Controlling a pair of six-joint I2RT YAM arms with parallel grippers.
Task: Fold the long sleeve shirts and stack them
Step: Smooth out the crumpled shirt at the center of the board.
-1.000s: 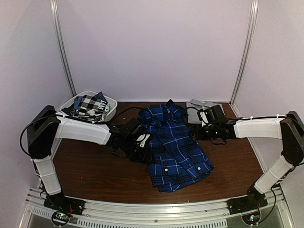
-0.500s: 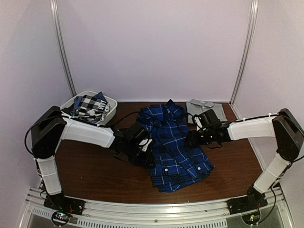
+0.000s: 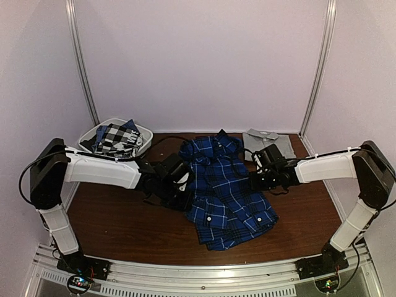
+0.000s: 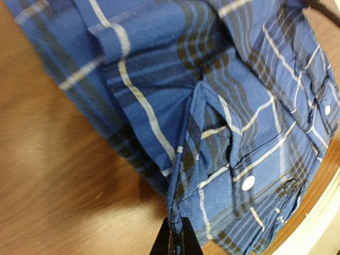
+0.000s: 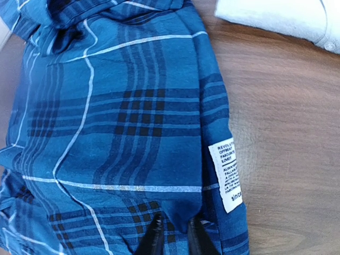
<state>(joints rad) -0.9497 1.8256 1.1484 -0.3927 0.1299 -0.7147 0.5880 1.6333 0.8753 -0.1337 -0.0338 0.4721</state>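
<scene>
A royal-blue plaid shirt (image 3: 226, 189) lies crumpled in the middle of the table. My left gripper (image 3: 185, 197) is at its left edge, shut on a pinched fold of the blue cloth (image 4: 183, 175), which runs up from the black fingertips (image 4: 187, 241). On the shirt's right side my right gripper (image 3: 255, 180) is closing on a small tuck of plaid cloth (image 5: 178, 210), close to a white care label (image 5: 229, 172). A folded grey shirt (image 3: 269, 141) rests at the back right. The black-and-white check shirt (image 3: 114, 139) sits in the basket.
A white plastic basket (image 3: 145, 133) stands at the back left corner. The brown table (image 3: 117, 223) shows on both sides of the plaid shirt. A metal rail (image 3: 204, 275) runs along the near edge. In the right wrist view the grey shirt (image 5: 281, 18) lies just beyond the plaid.
The left gripper has closed and the right one is closing on the plaid shirt's edges. The left one has pulled back a little to the left with the cloth, bunching the shirt's left side.
</scene>
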